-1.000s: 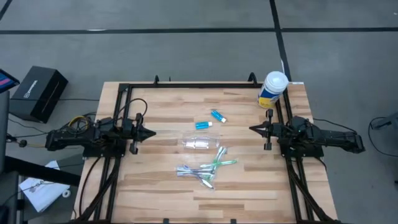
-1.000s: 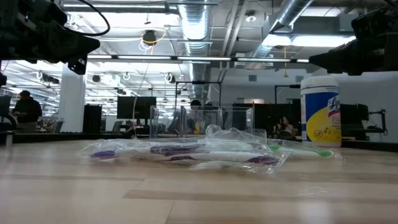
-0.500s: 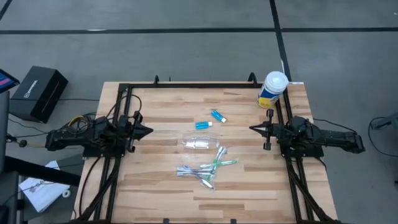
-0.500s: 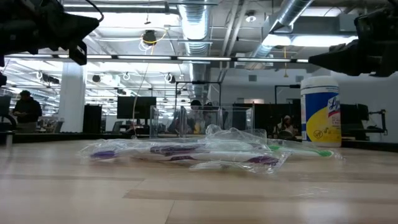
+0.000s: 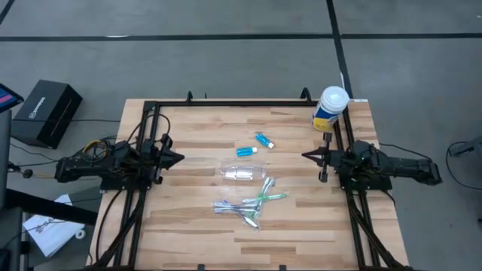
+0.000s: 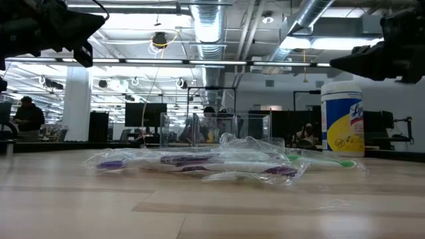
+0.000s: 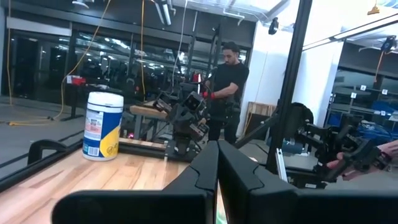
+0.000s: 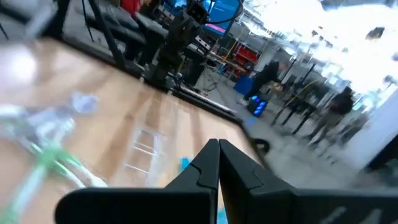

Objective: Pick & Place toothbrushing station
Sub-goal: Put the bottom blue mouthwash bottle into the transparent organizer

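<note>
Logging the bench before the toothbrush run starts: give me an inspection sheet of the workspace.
Surface: pale wooden slat table inside a black frame.
Job's things: small clear plastic cup lying at centre; thin green and purple-white toothbrushes piled nearer the front; two small blue tubes with white caps behind the cup.
Clutter: white-lidded yellow-and-blue canister at the back right corner.
Grippers: left claw and right claw both shut, empty, above the table's sides.
Cables: loops by the left arm.
Surroundings: black box on grey floor; person beyond the table.

Wooden table (image 5: 188,226) bearing a clear cup (image 5: 239,175) on its side, two blue tubes (image 5: 254,145), wrapped toothbrushes (image 5: 248,203), and a corner canister (image 5: 330,108).
</note>
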